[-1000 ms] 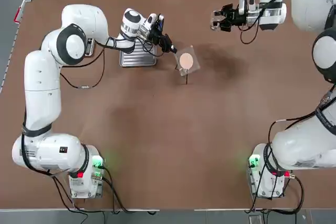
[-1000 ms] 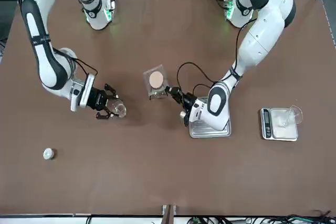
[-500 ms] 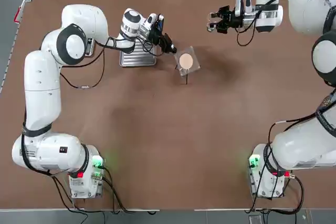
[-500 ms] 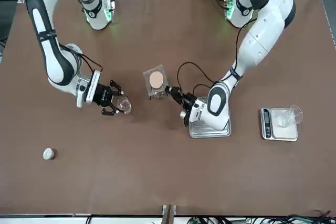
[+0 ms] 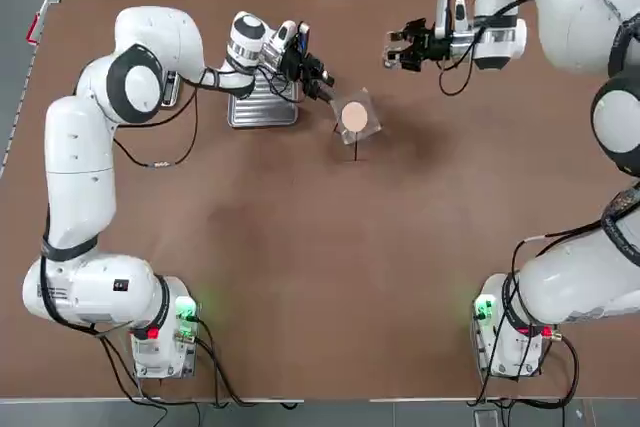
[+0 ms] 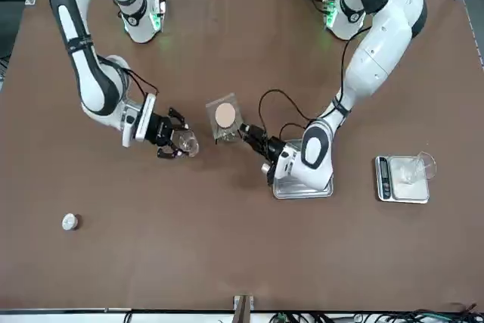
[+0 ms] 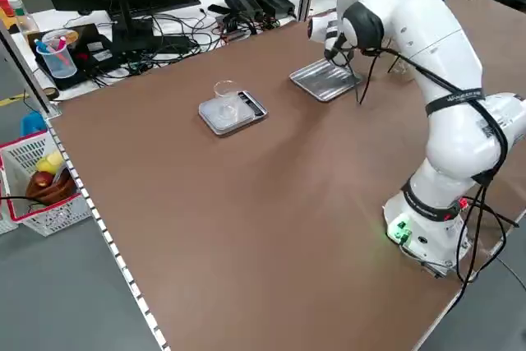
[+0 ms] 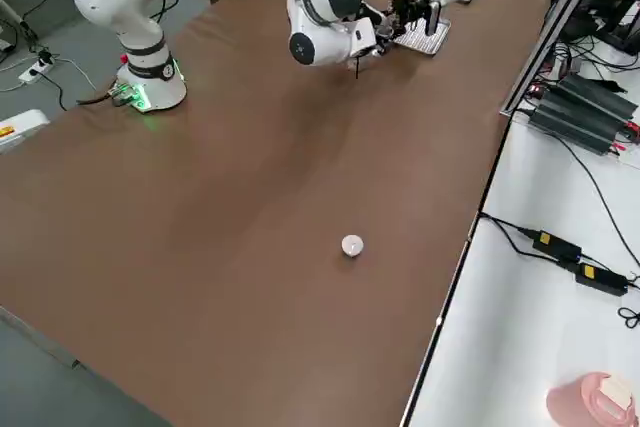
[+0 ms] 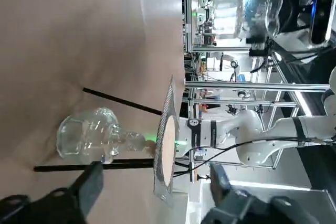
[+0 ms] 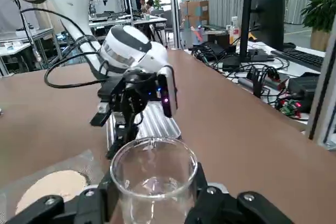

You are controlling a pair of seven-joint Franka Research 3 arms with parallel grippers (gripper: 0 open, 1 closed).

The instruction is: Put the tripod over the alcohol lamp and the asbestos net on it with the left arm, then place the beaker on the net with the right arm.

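Front view: left claw apart beside net; right claw clamps beaker; scale aside.

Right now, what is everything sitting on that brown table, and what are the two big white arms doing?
asbestos net: one, grey mesh with peach disc, on the tripod mid-table.
tripod: one, black legs, standing over the lamp.
alcohol lamp: one, clear glass, under the net.
beaker: one, clear, held by the right gripper.
ribbed tray: one, silver, beside the tripod.
scale: one, white, carrying a clear cup.
white knob: one, alone near the table edge.
left gripper: open, beside the net.
right gripper: shut on beaker, near the net.
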